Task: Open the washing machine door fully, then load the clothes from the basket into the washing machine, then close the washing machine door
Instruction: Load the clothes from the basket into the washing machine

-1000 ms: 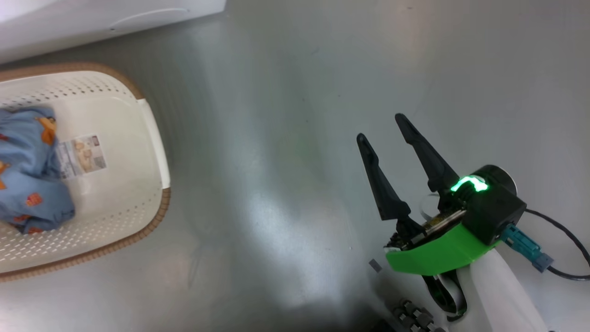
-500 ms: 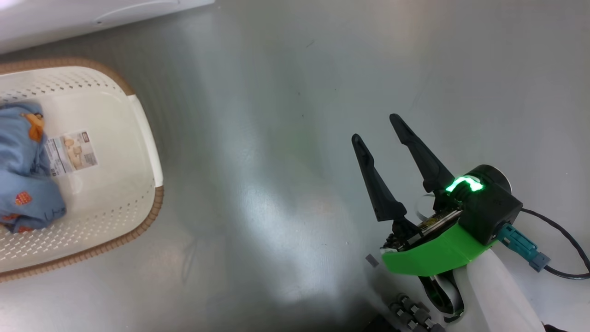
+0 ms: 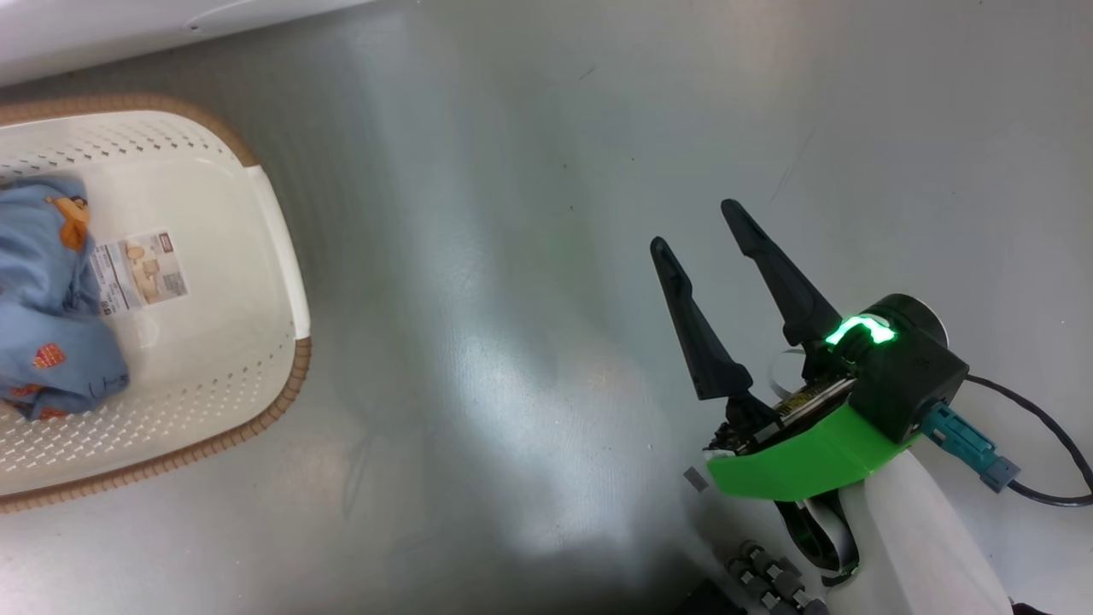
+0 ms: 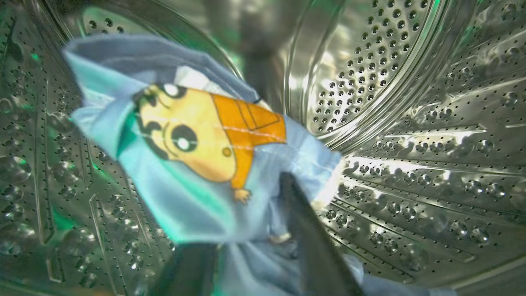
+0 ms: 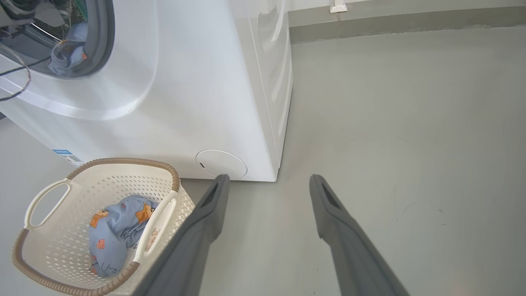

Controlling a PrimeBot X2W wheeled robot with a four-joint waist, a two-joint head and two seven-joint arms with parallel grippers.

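1. The left gripper (image 4: 236, 213) is deep inside the steel drum (image 4: 411, 164) of the washing machine (image 5: 197, 82). The first bundle (image 4: 185, 135) of the clothes lies over and between its two dark fingers. The cloth hides the contact, so it cannot be told whether the fingers pinch it or are already loose.
2. The step in hand seems to be to leave this bundle in the drum. To do it well, the fingers should spread wide and let the cloth fall on the drum wall. The arm should then go back straight through the opening. A soft fold can hang on one finger and come out with it, so a slow retreat is the safer one.
3. The basket (image 3: 222, 401) stands on the floor (image 3: 512, 256) just in front of the machine. The second bundle (image 3: 51, 342) lies near the middle of it, beside the paper label (image 3: 141, 269). It should be taken from above, at its thick middle.
4. The right gripper (image 3: 693, 224) hangs over bare floor, well apart from the basket, with its fingers spread and nothing between them. It is better to keep it there, out of the way of the left arm.
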